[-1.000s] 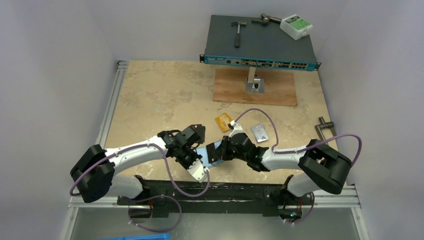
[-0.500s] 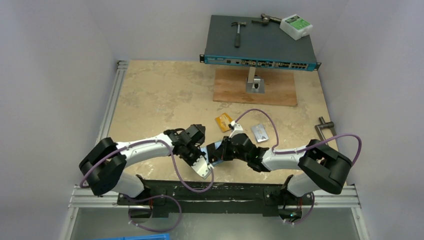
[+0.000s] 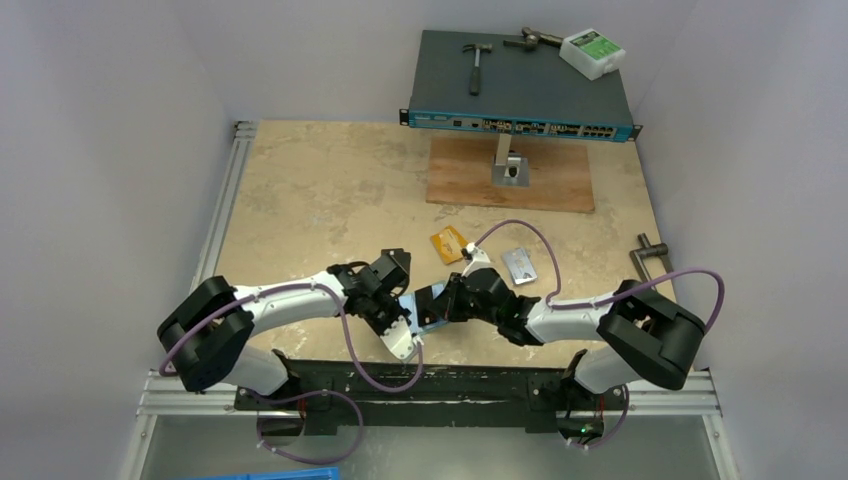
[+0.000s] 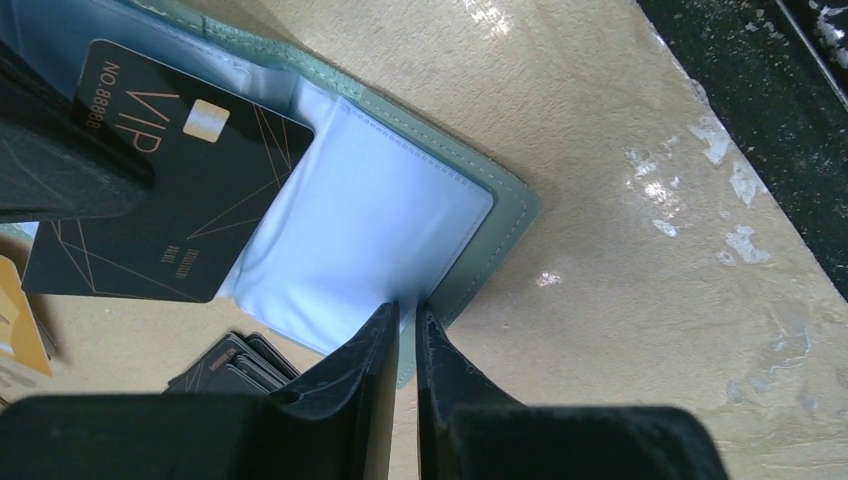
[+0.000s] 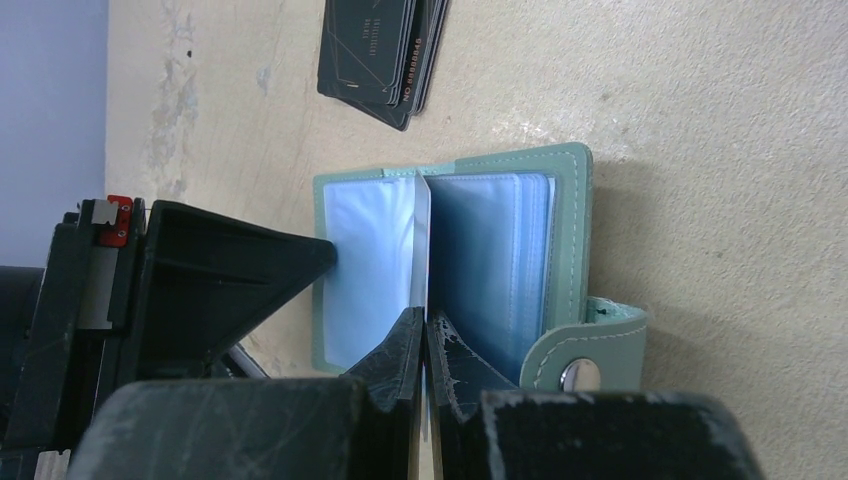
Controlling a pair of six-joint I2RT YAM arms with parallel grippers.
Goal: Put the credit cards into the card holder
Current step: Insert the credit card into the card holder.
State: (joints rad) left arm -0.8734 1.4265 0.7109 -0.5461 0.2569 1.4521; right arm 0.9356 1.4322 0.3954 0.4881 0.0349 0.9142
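Black credit card (image 4: 190, 210): "VIP", "NO.8888", further digits covered; small print unreadable.

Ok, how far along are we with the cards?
Done: card holder lies open, visible sleeves look empty. In hand: right gripper pinches a black VIP card at a sleeve; left gripper holds a page edge. Left: seat it, then the dark card stack, orange card and silver card on the table.

both arms meet at the table's (image 3: 320, 190) near edge, centre. left gripper (image 3: 398, 312) and right gripper (image 3: 443, 303) flank the card holder (image 3: 408, 304), with a dark card (image 3: 428, 300) at the right's tips. orange card (image 3: 447, 245) and grey card (image 3: 520, 264) lie just behind.
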